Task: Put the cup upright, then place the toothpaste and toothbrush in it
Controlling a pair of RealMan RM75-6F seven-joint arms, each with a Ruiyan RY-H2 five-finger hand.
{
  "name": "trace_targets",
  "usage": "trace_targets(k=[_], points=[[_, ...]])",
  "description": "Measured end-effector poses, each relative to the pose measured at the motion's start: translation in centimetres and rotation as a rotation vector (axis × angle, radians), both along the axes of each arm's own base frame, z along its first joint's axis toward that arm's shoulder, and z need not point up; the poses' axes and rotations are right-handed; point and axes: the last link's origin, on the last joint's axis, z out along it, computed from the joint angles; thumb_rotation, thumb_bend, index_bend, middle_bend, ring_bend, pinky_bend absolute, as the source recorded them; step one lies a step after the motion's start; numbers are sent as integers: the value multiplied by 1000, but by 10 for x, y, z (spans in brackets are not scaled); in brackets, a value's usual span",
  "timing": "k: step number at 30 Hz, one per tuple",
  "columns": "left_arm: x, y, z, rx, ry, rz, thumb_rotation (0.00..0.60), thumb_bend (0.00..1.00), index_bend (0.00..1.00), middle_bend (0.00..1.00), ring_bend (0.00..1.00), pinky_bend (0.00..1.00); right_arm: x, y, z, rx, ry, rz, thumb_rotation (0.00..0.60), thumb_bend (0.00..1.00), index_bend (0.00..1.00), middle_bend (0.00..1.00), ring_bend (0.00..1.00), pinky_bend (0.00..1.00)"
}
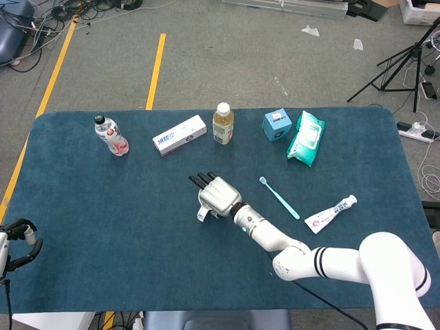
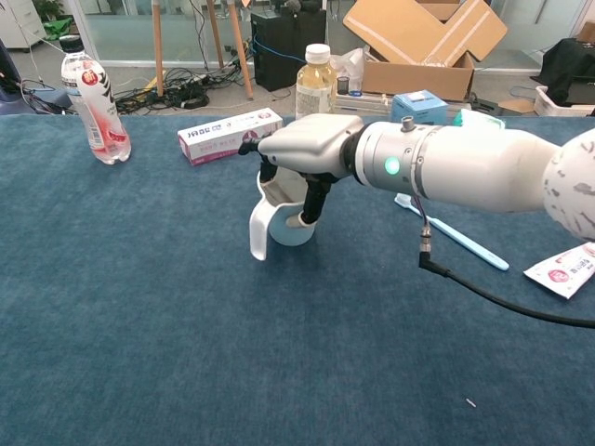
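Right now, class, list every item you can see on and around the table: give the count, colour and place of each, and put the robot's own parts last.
cup: 1, pale blue-white, table centre, under the right robot hand
toothbrush: 1, light blue, right of the cup
toothpaste: 1, white tube, right side
water bottle: 1, clear with red label, far left
box: 1, white, far side
drink bottle: 1, yellowish, far centre
small box: 1, blue, far side
wipes pack: 1, green, far right
table: 1, dark blue cloth
tripod: 1, black, on the floor
right robot hand: 1, white, holds the cup
left robot hand: 1, black fingers, table's left edge
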Motion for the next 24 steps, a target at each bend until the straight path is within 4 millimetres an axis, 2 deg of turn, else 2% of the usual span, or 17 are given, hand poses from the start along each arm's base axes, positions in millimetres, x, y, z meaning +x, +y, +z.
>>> trace_targets(k=[12, 18, 24], points=[[0, 0, 1, 4, 5, 2, 600, 355, 570, 474, 542, 520, -2, 2, 6, -10, 1, 2, 600, 217, 688, 0, 0, 158], [0, 1, 1, 7, 10, 2, 600, 355, 570, 474, 541, 520, -2, 9, 21, -12, -12, 2, 600, 217, 688, 0, 0, 158], [0, 1, -2, 2, 21, 4, 600, 356, 570, 474, 541, 520, -6, 20, 45, -13, -30, -22, 600, 217, 689, 0, 0, 158]])
